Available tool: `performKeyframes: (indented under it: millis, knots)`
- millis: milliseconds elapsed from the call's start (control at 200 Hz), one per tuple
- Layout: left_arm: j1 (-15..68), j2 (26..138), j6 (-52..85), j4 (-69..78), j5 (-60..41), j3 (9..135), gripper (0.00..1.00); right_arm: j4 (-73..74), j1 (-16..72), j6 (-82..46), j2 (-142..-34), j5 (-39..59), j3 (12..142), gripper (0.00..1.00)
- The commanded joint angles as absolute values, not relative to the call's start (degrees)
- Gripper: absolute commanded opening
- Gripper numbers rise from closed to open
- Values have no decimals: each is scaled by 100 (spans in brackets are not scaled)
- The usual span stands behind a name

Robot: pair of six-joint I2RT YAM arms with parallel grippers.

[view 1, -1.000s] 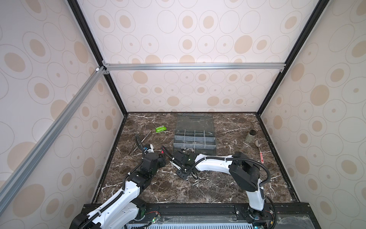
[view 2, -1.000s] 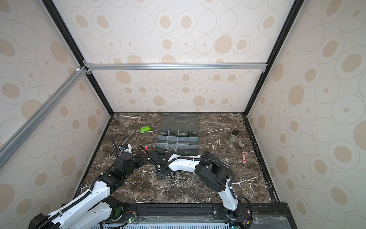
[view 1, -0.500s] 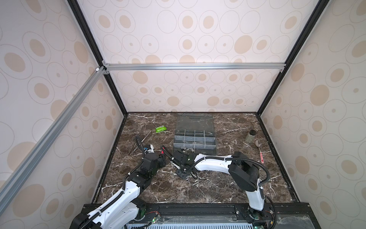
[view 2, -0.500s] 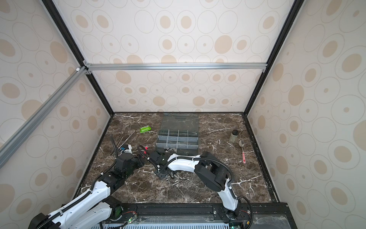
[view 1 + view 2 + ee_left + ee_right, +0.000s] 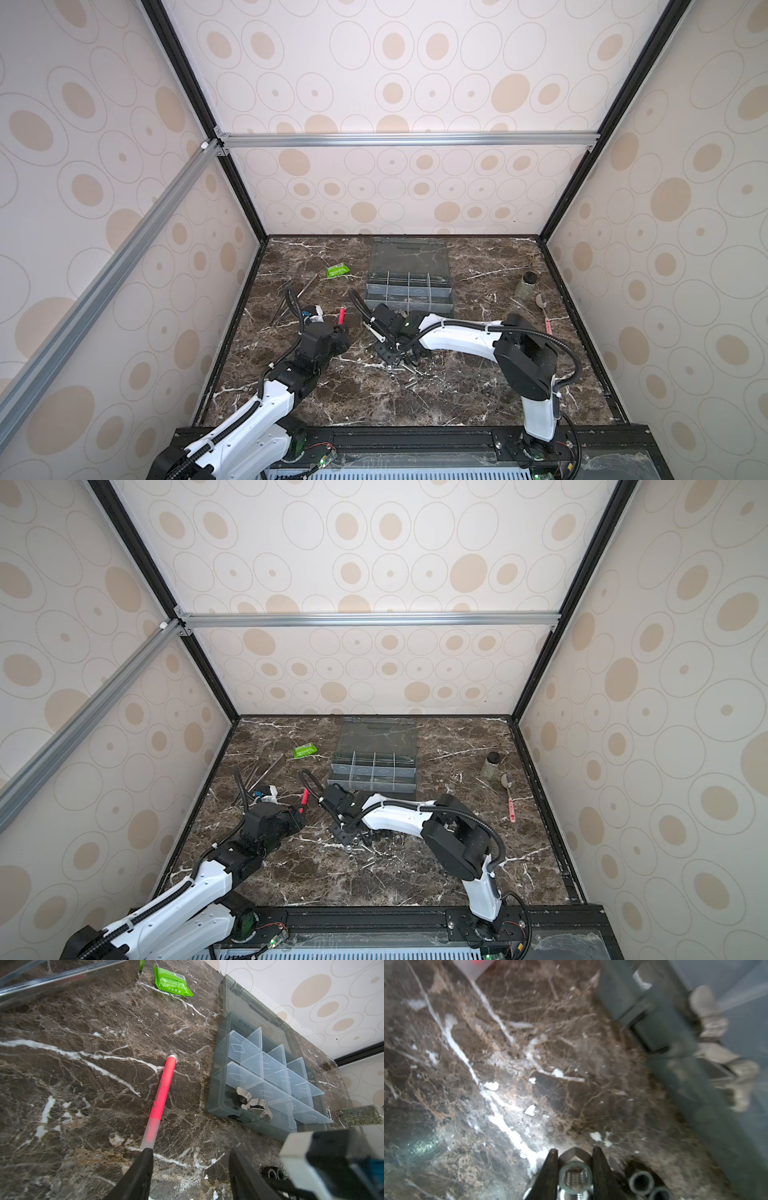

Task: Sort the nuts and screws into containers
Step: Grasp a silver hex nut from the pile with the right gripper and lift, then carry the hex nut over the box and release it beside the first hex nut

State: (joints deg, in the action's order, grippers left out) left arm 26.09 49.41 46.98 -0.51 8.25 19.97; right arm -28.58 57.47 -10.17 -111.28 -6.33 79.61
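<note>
Silver nut [image 5: 575, 1176] sits clamped in the right gripper [image 5: 574, 1150] — grasp made, I judge. Next: lift it to the containers [image 5: 432, 308] at one o'clock; the left gripper [image 5: 190, 1152] has jaws apart, empty.

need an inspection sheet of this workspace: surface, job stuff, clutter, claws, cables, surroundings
surface: dark brown marble tabletop, white veins, no spill seen
job's things: grey translucent organiser box, lid open, silver wing nuts in a corner compartment; loose silver screws and nuts on the marble
clutter: green packet, red pen, metal tweezers, black-capped glass jar, pink-handled spoon
claws: left claw open, empty, near the pen; right claw shut on a silver hex nut
cables: black corrugated cables along both arms, no snag seen
surroundings: circle-patterned walls, aluminium frame bars
</note>
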Motion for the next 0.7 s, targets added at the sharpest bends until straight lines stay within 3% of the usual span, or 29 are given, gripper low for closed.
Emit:
performKeyframes:
  millis: [0, 400, 695]
  knots:
    - [2565, 4865, 4843, 37, 837, 1960, 59, -2830, 5517, -854, -10663, -981, 7886, 21]
    - [2566, 4849, 4890, 77, 782, 1920, 59, -3000, 4303, -1317, -10100, -1474, 7512, 21]
    - [2566, 4860, 4922, 146, 712, 1874, 59, -2729, 3880, -1807, -9819, -1520, 6772, 21]
